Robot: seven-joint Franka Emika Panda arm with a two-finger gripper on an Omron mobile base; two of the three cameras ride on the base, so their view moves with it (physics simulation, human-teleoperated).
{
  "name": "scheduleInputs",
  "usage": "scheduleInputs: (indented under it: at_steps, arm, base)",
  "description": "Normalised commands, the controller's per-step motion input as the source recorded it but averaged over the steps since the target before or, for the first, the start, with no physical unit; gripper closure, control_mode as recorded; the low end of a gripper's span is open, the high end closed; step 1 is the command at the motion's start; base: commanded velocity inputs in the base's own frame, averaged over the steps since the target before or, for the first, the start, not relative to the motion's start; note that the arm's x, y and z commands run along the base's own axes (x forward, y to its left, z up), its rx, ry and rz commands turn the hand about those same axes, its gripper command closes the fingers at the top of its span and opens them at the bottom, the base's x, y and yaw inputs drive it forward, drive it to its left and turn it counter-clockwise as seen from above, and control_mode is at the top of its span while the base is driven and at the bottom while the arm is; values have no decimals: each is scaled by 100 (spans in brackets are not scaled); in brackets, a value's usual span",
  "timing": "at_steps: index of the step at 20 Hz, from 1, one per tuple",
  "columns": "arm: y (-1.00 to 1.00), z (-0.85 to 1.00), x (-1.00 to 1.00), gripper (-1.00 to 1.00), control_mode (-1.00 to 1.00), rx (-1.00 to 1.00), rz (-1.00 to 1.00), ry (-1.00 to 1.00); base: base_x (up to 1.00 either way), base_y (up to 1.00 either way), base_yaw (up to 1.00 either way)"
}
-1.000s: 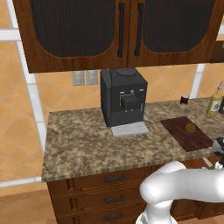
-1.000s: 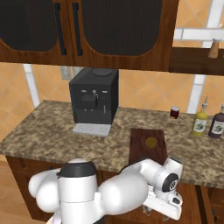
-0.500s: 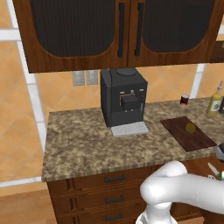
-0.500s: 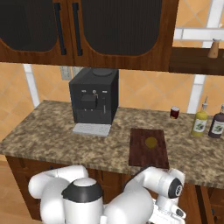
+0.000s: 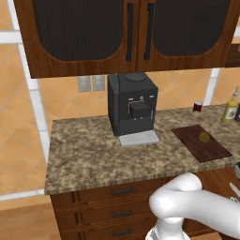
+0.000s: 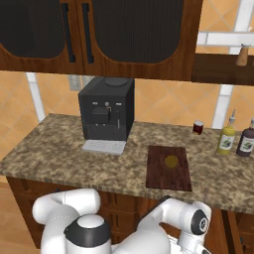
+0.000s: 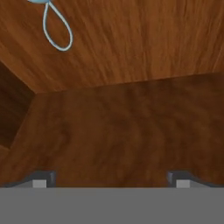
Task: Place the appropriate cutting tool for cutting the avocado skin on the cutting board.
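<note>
Cutting board (image 6: 169, 168) flat on the speckled granite counter (image 5: 89, 145), off to the right of the black coffee machine (image 6: 106, 115) and well apart from it. Avocado (image 6: 171, 161) sitting on the board, toward its far half, touching the wood. Same pair visible from the left base view too: board (image 5: 201, 143) near the counter's right end, avocado (image 5: 204, 137) on top.

Behind the board by the tiled wall, a small dark red jar (image 6: 198, 128). Further right, a yellowish bottle (image 6: 226, 138) just beside a dark bottle (image 6: 245, 140). Up on the shelf at the right, a wooden pepper-mill-looking thing (image 6: 241, 54). Dark wood upper cabinets (image 5: 131, 33) over the coffee machine, drawers (image 5: 112, 206) under the counter edge.

Arm bent way down low, below counter height, in front of the drawers. Hand view: gripper (image 7: 112, 180) pointed into what looks like the inside of a wooden drawer, brown wood walls (image 7: 131, 48) all around. Fingertips (image 7: 41, 180) set wide apart at the bottom corners, nothing between them, so spread wide and empty. A thin pale blue loop (image 7: 56, 30) up in the top left corner against the wood, can't tell what it belongs to. Knife not made out anywhere.
</note>
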Motion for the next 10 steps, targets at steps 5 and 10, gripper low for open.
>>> scheduleInputs:
  at_steps: [5,10]
  arm:
    - [-16,10,55,-100,-100,0,1,-21]
    - [-20,0,46,-100,-100,0,2,-31]
  base:
    - [0,0,0]
    - [0,0,0]
